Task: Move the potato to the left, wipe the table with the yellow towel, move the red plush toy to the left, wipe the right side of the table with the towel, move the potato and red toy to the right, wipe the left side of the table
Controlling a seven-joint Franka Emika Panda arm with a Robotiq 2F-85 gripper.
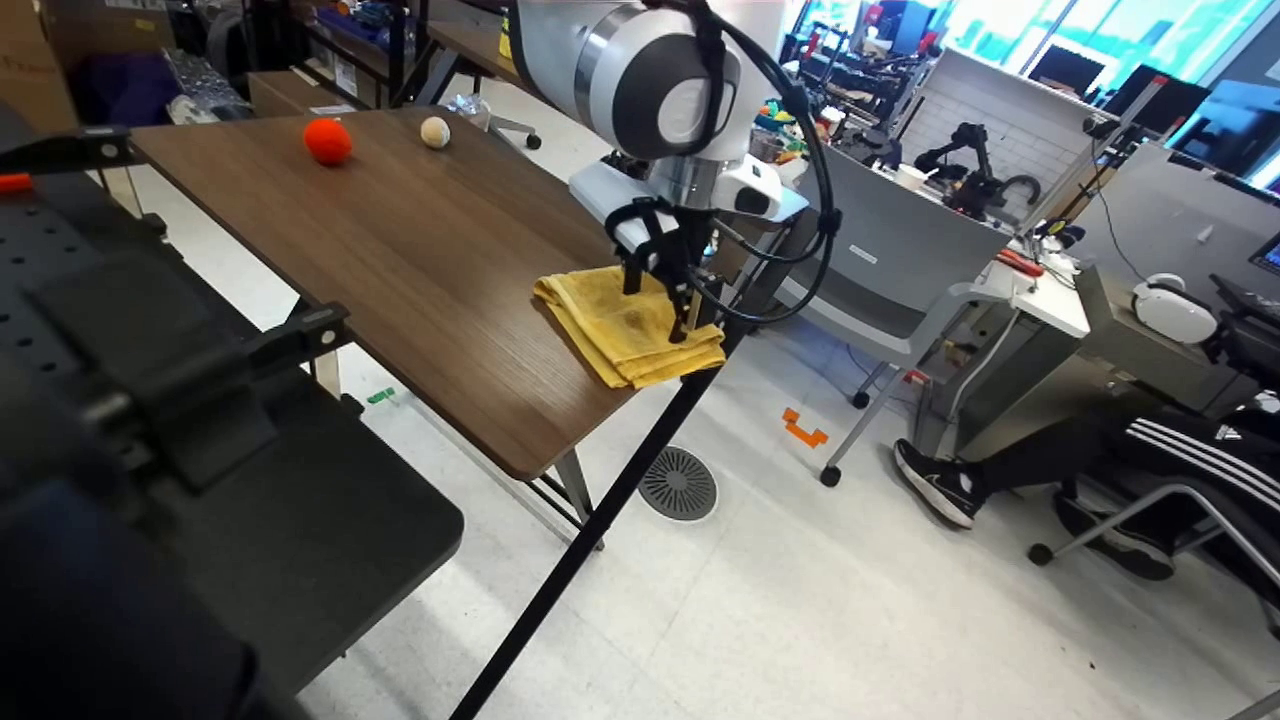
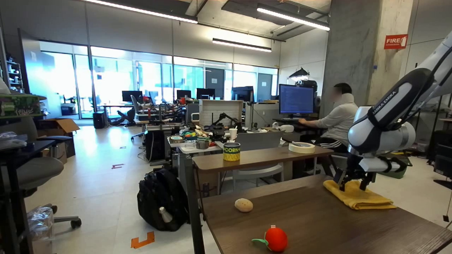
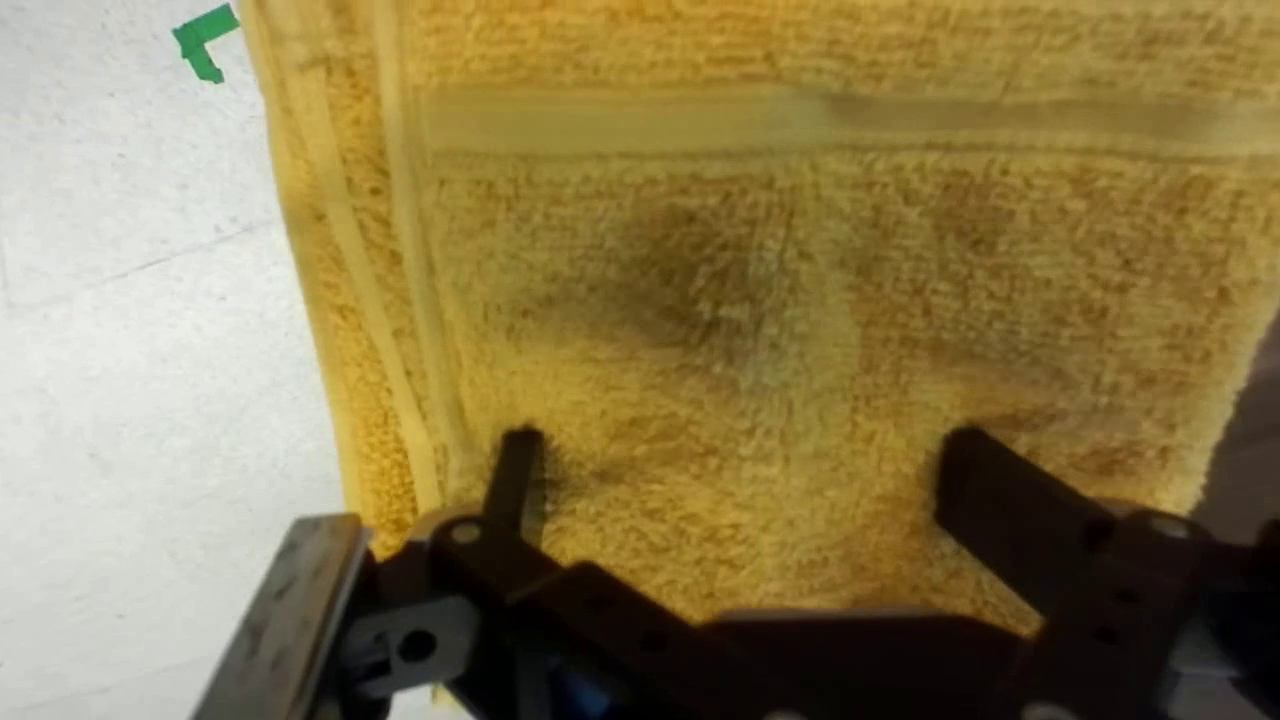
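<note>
My gripper (image 3: pixel 742 442) stands spread wide, its tips on the folded yellow towel (image 1: pixel 617 330) at the edge of the table (image 1: pixel 430 265). In both exterior views I see the potato (image 2: pixel 243 205) and the red plush toy (image 2: pixel 276 240) near each other, well apart from the towel.

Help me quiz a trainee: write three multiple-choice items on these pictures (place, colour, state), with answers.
1. Where is the potato relative to the towel?
A. On it
B. Under it
C. Apart from it

2. What colour is the plush toy?
A. Red
B. Blue
C. Purple

3. How do the jaws of the gripper stand?
A. Shut together
B. Apart
C. Clamped on the potato

1: C, the table shows between them in both exterior views.
2: A, both exterior views show its red body.
3: B, the wrist view shows a wide gap between the jaws.
</note>
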